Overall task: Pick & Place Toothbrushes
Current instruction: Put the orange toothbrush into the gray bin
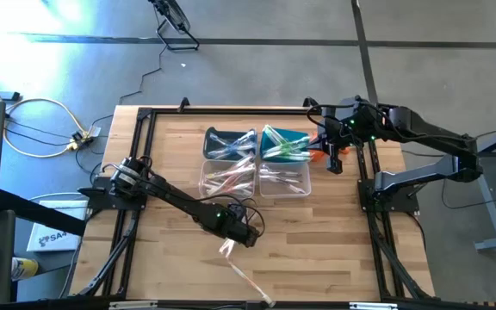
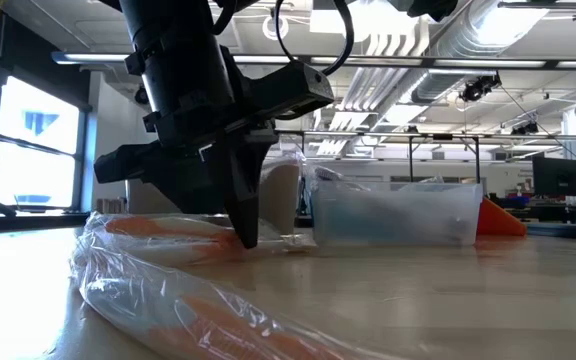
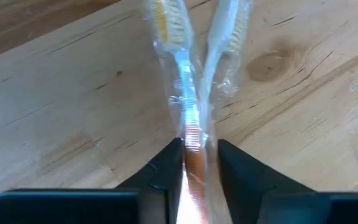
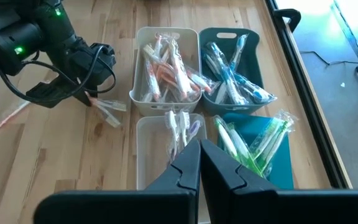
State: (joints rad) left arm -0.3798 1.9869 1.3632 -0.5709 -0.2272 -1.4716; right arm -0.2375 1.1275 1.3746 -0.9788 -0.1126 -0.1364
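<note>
A clear-wrapped toothbrush (image 3: 180,68) with an orange handle lies on the wooden table near its middle, and a whitish one (image 3: 224,43) fans out beside it. My left gripper (image 3: 194,171) slants down over them, closing on the orange handle; it also shows in the low view (image 2: 245,232). Another wrapped toothbrush (image 1: 252,282) lies nearer the front edge. My right gripper (image 4: 199,163) hangs shut and empty above the four bins at the table's far side. My left gripper is closing on the wrapped toothbrush's orange handle (image 3: 194,146), its two fingers one on each side. The fingers come from above, slanting down, and lie across the handle. The toothbrush lies on the table, its head pointing away from the gripper. Whether the whitish one's wrapper will also be caught, I cannot tell.
Four bins stand in a block at the far middle: pink-red brushes (image 4: 166,62), blue ones (image 4: 232,62), whitish ones (image 4: 169,140), green ones (image 4: 253,143). An orange cloth (image 2: 503,220) lies beside them. Bare wood lies to the front and both sides of my left gripper.
</note>
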